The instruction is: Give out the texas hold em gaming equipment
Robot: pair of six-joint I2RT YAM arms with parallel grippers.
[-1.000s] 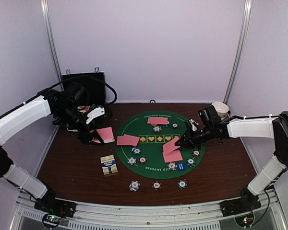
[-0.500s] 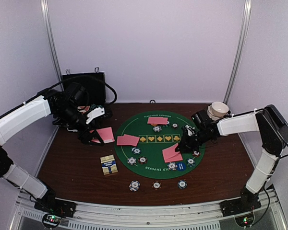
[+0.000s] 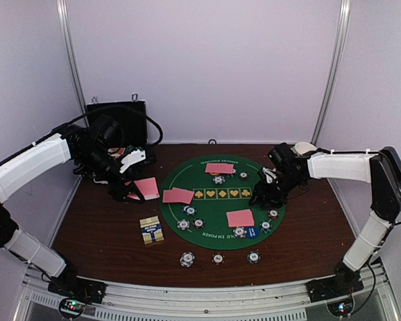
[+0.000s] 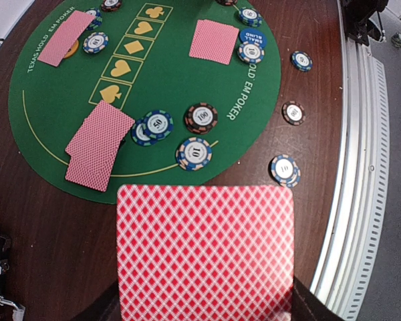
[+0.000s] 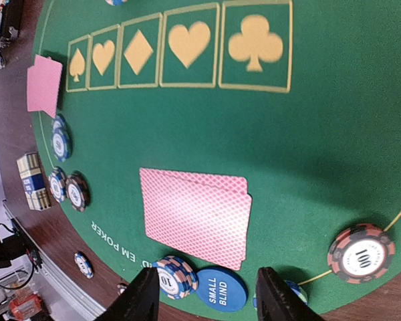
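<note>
A round green poker mat carries pink-backed cards and stripe-edged chips. My left gripper hovers left of the mat, shut on a thick deck of pink-backed cards that hides its fingertips. My right gripper is open over the mat's right side, just beyond two overlapping cards lying flat. Nothing is between its fingers. A blue small-blind disc and a chip lie beside those cards. Other card pairs rest at the mat's left edge and far edge.
Three chips lie on the brown table in front of the mat. A blue and yellow card box sits left of it. A black hard case stands at the back left, and a white bowl at the back right.
My right gripper opened and let go of the upper of the two cards, which now lie flat on the mat, then drew back toward the far right. The left arm has not moved.
</note>
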